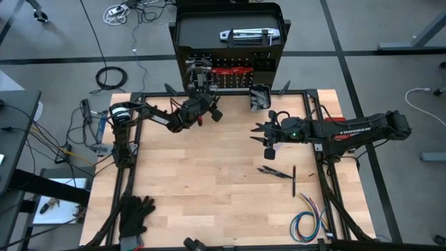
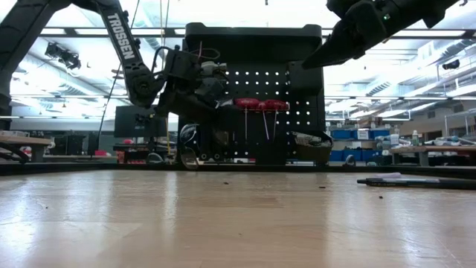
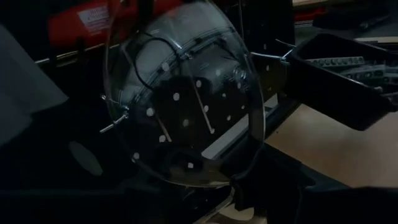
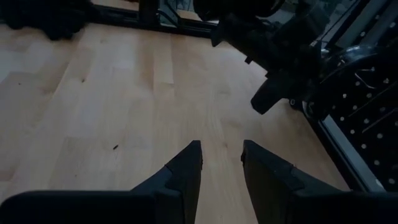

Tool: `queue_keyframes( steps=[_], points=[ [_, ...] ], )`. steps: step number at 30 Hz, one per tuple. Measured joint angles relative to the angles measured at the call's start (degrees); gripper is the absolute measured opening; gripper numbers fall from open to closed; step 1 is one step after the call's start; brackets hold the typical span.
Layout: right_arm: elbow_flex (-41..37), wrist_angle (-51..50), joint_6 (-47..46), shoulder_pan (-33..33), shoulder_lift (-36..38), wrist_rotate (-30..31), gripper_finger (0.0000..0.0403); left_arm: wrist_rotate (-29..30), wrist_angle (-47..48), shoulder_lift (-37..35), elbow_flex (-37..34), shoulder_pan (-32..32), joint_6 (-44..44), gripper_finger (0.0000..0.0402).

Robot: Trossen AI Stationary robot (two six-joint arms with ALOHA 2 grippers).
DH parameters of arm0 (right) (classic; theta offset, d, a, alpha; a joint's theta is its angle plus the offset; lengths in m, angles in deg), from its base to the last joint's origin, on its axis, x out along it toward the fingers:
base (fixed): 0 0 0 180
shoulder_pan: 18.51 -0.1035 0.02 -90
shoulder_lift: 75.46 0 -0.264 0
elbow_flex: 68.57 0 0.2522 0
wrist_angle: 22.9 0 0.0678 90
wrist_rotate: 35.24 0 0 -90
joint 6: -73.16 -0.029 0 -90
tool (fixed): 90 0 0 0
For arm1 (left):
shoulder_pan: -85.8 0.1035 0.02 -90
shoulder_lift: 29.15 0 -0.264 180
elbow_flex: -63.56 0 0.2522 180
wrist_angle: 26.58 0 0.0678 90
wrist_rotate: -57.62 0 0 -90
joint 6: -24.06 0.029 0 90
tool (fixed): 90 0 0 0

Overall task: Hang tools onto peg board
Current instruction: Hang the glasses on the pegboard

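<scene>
Left gripper up against the peg board with a clear lens-like piece; right gripper hanging free over the table.

Nearest, black gloves (image 1: 134, 211) and a coloured wire bundle (image 1: 308, 222) lie at the front edge of the table (image 1: 209, 202), whose wide bare middle is open room. Right of centre lie a couple of dark pens and a thin dark rod (image 1: 294, 180). Above them the right gripper (image 4: 221, 158) hangs with fingers parted and nothing between them. Farther back, the left gripper (image 1: 198, 87) is at the peg board (image 2: 256, 97); it pinches the clear piece (image 3: 186, 99). Red-handled tools (image 2: 260, 105) hang on the board; the small black bin (image 1: 260, 96) sits at its right foot.
</scene>
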Motion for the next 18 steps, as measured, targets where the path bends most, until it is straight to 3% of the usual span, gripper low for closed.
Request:
queue_keyframes(
  steps=[5,12,18],
  points=[
    [0.02,-1.42,-0.94,0.00,0.71,0.00,0.0125,4.30,0.12,0.00,0.00,-0.46,-6.41,0.0165],
    [0.02,-1.52,-0.61,-0.14,0.69,0.01,0.0126,4.09,0.45,0.00,0.17,0.58,-11.15,0.0165],
    [0.02,-0.90,0.27,-0.15,0.69,0.00,0.0125,4.01,13.00,0.00,6.54,1.32,-13.47,0.0165]
  ],
)
